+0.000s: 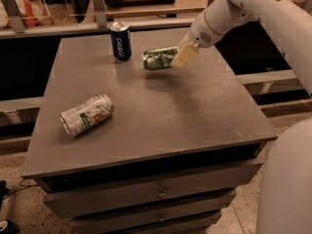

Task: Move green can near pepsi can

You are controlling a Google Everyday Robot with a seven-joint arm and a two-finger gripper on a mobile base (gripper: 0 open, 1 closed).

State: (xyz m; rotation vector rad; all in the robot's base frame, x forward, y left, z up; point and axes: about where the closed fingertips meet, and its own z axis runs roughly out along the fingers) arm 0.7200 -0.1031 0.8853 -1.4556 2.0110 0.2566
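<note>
The green can (158, 57) lies sideways in the air a little above the back of the grey table (161, 111), held at its right end. My gripper (181, 56) is shut on it, the white arm reaching in from the upper right. The pepsi can (120, 41), dark blue with white lettering and a silver top, stands upright near the table's back edge, a short gap to the left of the green can.
A white can with green and red markings (87, 114) lies on its side at the table's left. Drawers (158, 194) run under the front edge. A railing and shelf (97, 9) stand behind the table.
</note>
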